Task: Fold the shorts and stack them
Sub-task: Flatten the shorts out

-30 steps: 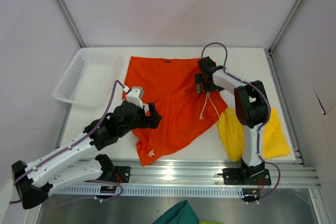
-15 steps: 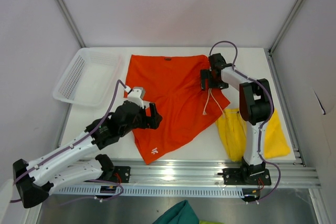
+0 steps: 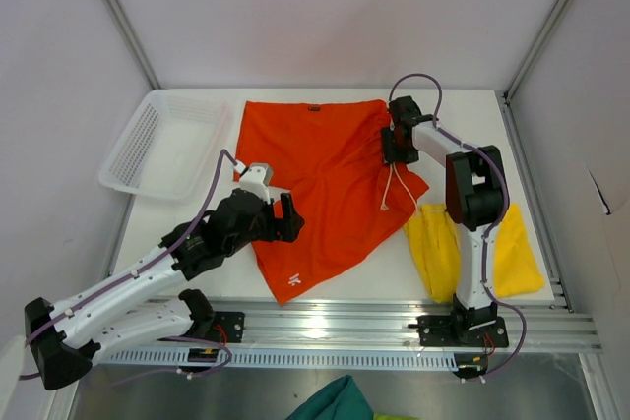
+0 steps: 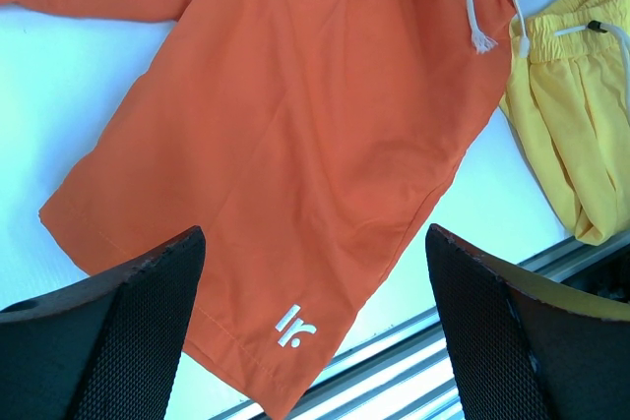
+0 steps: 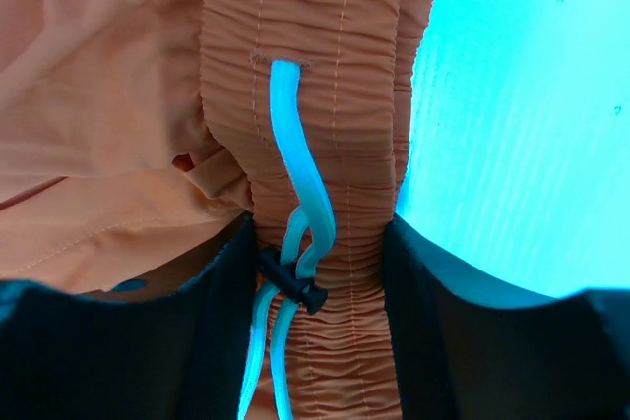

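Observation:
The orange-red shorts lie spread on the white table, waistband to the right, one leg with a white logo pointing at the near edge. My right gripper is shut on the gathered waistband, its fingers pressing both sides right by the white drawstring and its black toggle. My left gripper hangs open above the left part of the shorts, nothing between its fingers. The yellow shorts lie crumpled at the right front, partly behind the right arm.
A white mesh basket stands at the back left corner. An aluminium rail runs along the near edge. A teal-green cloth lies below the rail. Grey walls close in the table on three sides.
My right gripper moved right and slightly back, drawing the waistband edge with it so the shorts lie flatter, and its jaws closed on the waistband. The left arm barely moved.

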Robot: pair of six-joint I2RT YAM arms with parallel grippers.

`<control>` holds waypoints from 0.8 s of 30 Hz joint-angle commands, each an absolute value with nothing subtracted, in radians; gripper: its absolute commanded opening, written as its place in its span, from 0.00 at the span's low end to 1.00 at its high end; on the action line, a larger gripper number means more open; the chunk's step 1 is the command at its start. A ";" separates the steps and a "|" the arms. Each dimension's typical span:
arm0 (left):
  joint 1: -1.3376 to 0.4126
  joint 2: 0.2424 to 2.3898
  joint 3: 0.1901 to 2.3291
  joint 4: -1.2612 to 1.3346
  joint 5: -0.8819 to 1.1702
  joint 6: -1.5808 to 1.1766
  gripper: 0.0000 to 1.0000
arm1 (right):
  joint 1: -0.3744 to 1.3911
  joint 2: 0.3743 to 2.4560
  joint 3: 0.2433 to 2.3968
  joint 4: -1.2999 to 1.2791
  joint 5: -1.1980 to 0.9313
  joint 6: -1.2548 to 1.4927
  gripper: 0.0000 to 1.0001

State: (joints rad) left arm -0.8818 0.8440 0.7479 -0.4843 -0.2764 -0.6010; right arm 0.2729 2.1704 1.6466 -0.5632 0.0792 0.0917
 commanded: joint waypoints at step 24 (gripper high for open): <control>-0.592 0.968 0.695 -0.492 -0.179 -0.618 0.96 | 0.267 2.276 1.753 -0.663 0.189 0.150 0.51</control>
